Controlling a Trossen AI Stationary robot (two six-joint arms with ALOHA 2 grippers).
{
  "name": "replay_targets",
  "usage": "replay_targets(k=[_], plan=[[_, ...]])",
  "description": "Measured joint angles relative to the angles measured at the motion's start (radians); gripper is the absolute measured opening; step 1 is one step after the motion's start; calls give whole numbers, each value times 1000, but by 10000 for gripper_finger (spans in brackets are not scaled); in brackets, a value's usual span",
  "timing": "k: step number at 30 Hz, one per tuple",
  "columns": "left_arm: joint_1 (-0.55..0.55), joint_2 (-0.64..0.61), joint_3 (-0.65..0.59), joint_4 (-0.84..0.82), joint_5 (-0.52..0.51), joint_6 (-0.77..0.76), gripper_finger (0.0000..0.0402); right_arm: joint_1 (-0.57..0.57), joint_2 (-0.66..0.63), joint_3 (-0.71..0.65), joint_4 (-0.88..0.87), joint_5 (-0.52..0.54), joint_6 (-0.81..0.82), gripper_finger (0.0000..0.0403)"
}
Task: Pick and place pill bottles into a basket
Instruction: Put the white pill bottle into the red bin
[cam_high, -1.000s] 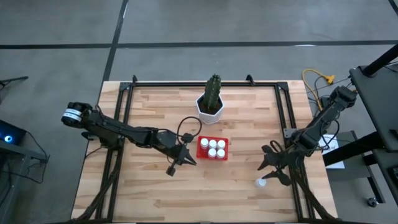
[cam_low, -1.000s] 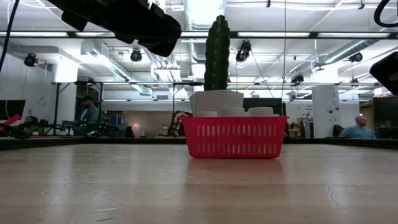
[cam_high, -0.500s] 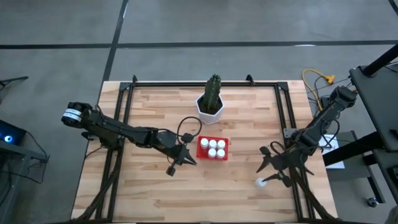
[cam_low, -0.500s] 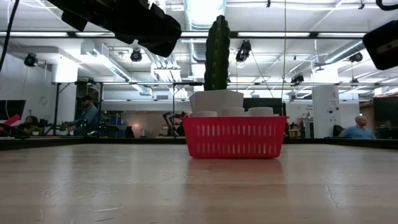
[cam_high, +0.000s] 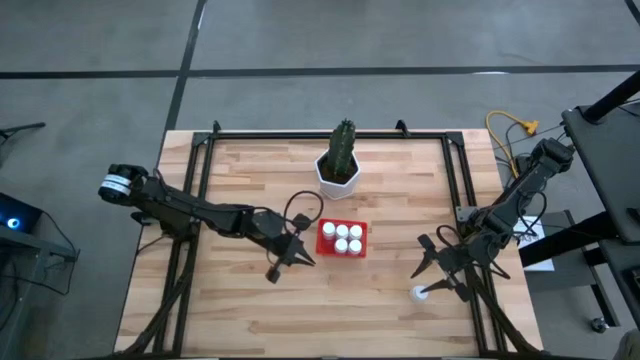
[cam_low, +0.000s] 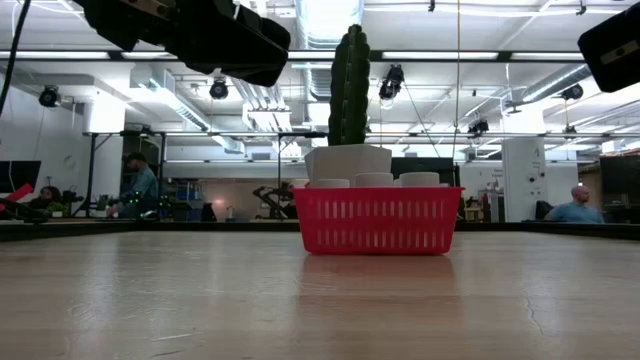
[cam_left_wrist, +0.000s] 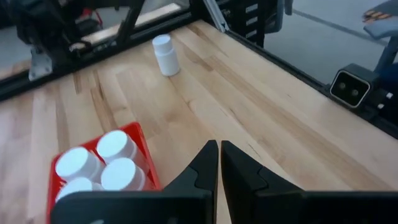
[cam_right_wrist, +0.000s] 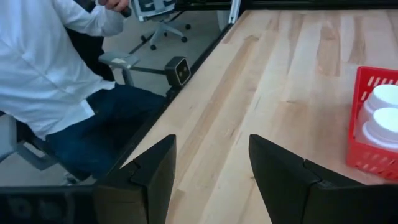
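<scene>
At frame left, left arm: reaches from the left edge of the high view toward centre; pose matches the earlier frame.
Left gripper (cam_high: 291, 256): fingers pressed together with nothing between them, just left of the basket; position unchanged.
Basket (cam_high: 325, 238): small red square container with slotted low walls, at the centre of the wooden table (cam_high: 240, 180) in the high view; same place as before.
Pill bottles in basket (cam_high: 348, 239): white cylinders with white caps, upright and packed close; five caps visible from above, count unchanged.
Plant pot (cam_high: 338, 172): white, holding a green cactus, just above the basket in the high view.
Loose pill bottle (cam_high: 420, 295): white with a white cap, upright on the table at lower right of the high view, well apart from the basket.
Right gripper (cam_high: 438, 270): fingers spread, holding nothing; now slightly higher over the table than a second ago, close above the loose pill bottle.
Person (cam_right_wrist: 43, 68): white sleeve and dark trousers, seated beyond the table edge in the right wrist view.
</scene>
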Motion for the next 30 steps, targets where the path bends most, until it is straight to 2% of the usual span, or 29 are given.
replay_targets(k=[5,10,13,15,18,22,30], plan=[[2,-47,-51,59,0,23,2,0,0,0,11,1,10,192],[4,-162,-193,206,-16,-2,2,0,0,1,45,8,10,192],[4,-242,-282,292,-152,-48,2,1,0,1,44,57,0,192],[5,-284,-317,290,-246,-58,2,1,1,1,43,85,-3,192],[4,-320,-349,274,-277,-63,2,0,1,1,39,89,-19,192],[7,-343,-364,190,-375,-74,2,1,1,1,32,90,-31,192],[7,-343,-370,179,-329,-78,2,1,2,-1,27,89,-48,192]])
